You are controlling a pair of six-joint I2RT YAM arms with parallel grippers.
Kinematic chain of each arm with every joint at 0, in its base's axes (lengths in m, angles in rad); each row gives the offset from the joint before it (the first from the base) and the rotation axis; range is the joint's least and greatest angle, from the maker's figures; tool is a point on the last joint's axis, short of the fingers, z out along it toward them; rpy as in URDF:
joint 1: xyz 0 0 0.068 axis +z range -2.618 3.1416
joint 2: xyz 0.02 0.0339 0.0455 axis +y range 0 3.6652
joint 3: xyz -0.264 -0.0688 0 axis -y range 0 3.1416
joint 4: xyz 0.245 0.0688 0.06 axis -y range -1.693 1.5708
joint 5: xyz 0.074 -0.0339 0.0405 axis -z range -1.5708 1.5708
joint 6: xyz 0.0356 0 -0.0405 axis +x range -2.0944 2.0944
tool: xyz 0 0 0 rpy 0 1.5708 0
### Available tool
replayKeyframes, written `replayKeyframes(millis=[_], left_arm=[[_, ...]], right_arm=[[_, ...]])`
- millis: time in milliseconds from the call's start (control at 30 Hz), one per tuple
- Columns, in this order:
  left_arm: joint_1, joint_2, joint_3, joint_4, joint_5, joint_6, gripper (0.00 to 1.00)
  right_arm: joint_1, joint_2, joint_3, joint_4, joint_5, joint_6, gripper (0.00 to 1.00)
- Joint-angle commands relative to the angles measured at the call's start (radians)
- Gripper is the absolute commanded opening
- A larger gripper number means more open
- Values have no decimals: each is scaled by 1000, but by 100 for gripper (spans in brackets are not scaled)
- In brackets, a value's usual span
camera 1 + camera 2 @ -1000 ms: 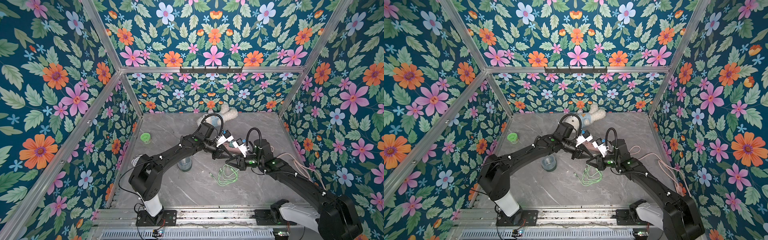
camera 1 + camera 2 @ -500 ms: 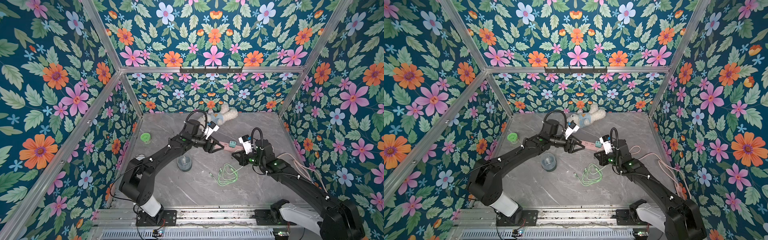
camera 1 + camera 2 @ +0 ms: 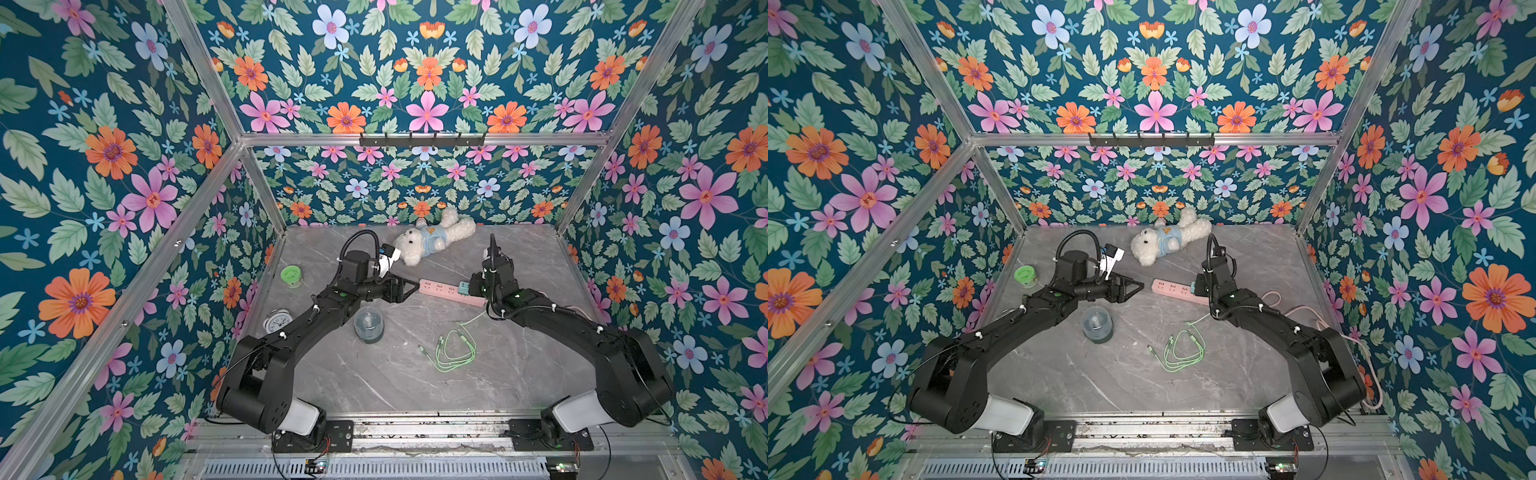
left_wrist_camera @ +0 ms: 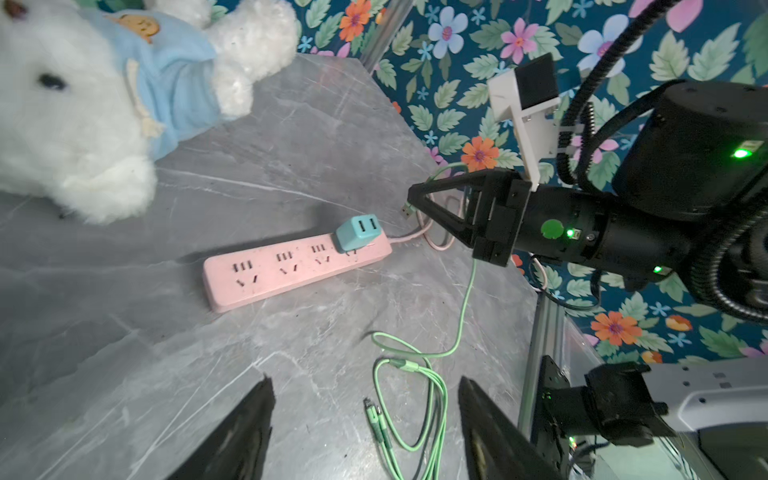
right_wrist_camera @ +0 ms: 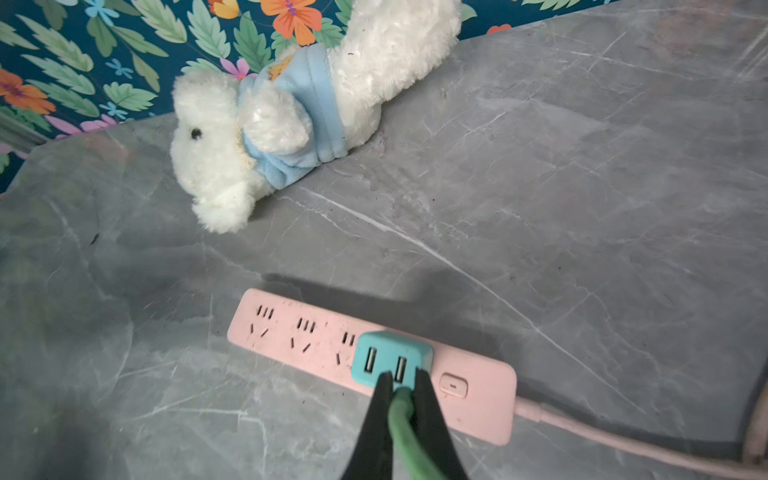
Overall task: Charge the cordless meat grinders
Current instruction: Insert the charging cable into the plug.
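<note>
Right gripper (image 5: 402,376) pinches the green cable (image 5: 401,411) at the teal charger (image 5: 374,353) on the pink strip (image 5: 291,332), seemingly unplugged; left gripper (image 3: 411,291), further left, gapes empty

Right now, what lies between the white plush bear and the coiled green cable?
A pink plastic power strip with a teal charger plugged in, in both top views.

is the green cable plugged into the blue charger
Out. The right gripper holds the green cable with its plug apart from the blue charger, whose two ports show empty.
</note>
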Motion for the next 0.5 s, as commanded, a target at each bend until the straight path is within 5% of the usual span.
replayKeyframes(millis=[0,467], left_arm=[[8,-31,-31,70,-83,-29,72],[37,-36,-81,76,-56,-33,72]], right_arm=[[32,44,28,45,133,42,0],[110,155,92,-38,314,109,0]])
